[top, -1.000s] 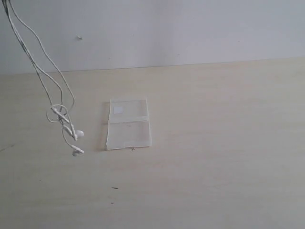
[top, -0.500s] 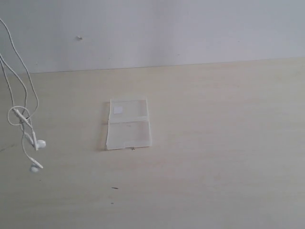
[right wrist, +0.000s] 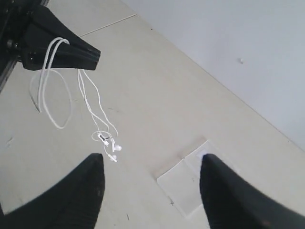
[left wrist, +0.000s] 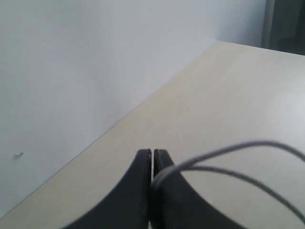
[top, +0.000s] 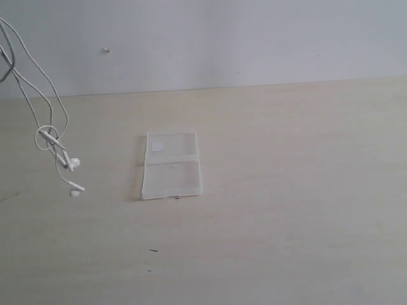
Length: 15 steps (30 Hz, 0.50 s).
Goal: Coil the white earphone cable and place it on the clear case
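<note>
Dangling from the left hand (left wrist: 152,155), which is clamped on it, the white earphone cable (top: 74,163) hangs over the bench (top: 286,190), left of the clear case (top: 172,165). The right hand (right wrist: 150,162) is apart and empty. I judge that the coiling is not finished; next, the right hand must catch the loose end.

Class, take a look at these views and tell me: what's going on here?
The left gripper is shut on the white earphone cable and holds it up in the air. Its earbuds dangle off to one side of the clear case. The case lies opened flat on the table with nothing on it. The right gripper is open and empty, raised above the table.
</note>
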Each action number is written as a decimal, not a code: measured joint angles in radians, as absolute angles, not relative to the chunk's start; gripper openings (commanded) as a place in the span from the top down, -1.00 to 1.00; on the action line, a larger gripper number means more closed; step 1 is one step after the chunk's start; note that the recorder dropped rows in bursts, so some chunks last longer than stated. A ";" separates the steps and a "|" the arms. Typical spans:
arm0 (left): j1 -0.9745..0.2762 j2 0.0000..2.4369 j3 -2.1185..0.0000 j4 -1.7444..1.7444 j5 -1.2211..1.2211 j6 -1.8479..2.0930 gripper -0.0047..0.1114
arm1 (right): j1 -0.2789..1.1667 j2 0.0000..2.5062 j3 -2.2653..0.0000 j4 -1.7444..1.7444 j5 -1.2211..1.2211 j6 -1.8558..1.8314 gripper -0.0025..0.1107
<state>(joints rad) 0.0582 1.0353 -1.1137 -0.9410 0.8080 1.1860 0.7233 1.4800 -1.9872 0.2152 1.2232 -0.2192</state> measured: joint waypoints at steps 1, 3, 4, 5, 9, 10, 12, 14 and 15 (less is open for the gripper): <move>0.058 1.035 -1.114 -0.941 0.808 1.186 0.92 | 0.723 1.480 -1.987 0.213 1.223 -0.217 0.04; 0.058 1.035 -1.114 -0.941 0.808 1.186 0.92 | 0.723 1.480 -1.987 0.213 1.225 -0.217 0.14; 0.058 1.035 -1.114 -0.941 0.808 1.186 0.92 | 0.723 1.480 -1.987 0.213 1.225 -0.217 0.22; 0.058 1.033 -1.114 -0.924 0.806 1.186 0.92 | 0.723 1.480 -1.987 0.213 1.225 -0.217 0.23; 0.060 1.000 -1.116 -0.845 0.784 1.238 0.92 | 0.723 1.480 -1.921 0.258 1.225 -0.229 0.24; 0.060 0.993 -1.118 -0.838 0.784 1.256 0.92 | 0.723 1.480 -1.907 0.270 1.225 -0.231 0.24; 0.060 0.974 -1.132 -0.814 0.782 1.319 0.92 | 0.723 1.480 -1.865 0.295 1.223 -0.235 0.24; 0.060 0.955 -1.144 -0.761 0.782 1.391 0.92 | 0.723 1.480 -1.845 0.323 1.208 -0.246 0.24; 0.060 0.950 -1.148 -0.737 0.782 1.415 0.92 | 0.723 1.480 -1.843 0.337 1.199 -0.251 0.24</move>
